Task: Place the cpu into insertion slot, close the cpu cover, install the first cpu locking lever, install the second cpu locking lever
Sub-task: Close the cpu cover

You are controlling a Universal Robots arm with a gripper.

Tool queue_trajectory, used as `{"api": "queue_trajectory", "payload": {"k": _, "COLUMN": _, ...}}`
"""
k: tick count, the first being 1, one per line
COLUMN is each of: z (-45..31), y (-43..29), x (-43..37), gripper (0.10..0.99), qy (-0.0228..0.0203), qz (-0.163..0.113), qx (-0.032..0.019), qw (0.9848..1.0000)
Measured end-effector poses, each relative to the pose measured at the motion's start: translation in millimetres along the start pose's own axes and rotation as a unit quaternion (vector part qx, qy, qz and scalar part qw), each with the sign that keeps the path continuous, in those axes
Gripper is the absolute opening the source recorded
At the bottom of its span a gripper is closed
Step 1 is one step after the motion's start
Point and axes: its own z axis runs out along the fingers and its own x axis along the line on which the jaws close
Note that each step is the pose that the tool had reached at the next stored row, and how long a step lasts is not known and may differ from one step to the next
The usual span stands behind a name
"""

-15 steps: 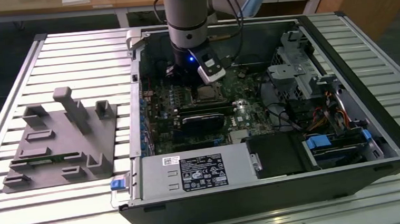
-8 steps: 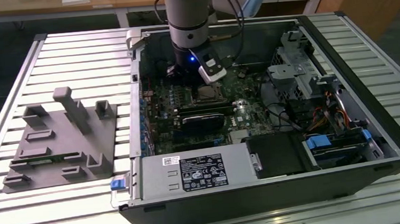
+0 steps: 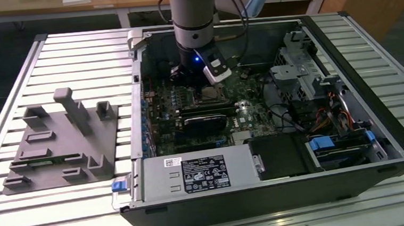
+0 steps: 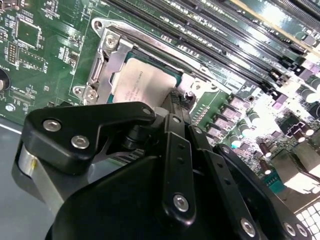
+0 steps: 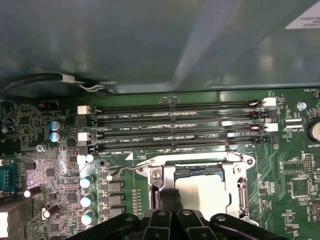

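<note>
The cpu, a pale silvery square, lies flat in the insertion slot on the green motherboard. The silvery cpu cover lies down around it, with the chip showing through its window. A thin wire locking lever sticks out from the socket's corner, its curled end over the board. My gripper is shut, its black fingertips pressed together at the cover's edge beside the cpu. I see nothing between them.
Long black memory slots run along one side of the socket, and capacitors stand beside it. The open case holds a power supply box and a drive cage. A grey fixture sits at the exterior view's left.
</note>
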Motion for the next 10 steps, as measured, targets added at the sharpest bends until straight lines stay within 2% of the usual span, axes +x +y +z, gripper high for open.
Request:
{"api": "queue_trajectory", "payload": {"k": 4, "z": -0.8, "y": 0.2, "x": -0.8, "gripper": 0.106, "qy": -0.0001, "qz": 0.0, "qx": -0.0009, "qw": 1.0}}
{"api": "queue_trajectory", "payload": {"k": 10, "z": -11.2, "y": 0.9, "x": -1.4, "gripper": 0.106, "qy": 0.0, "qz": 0.0, "qx": -0.0013, "qw": 1.0}}
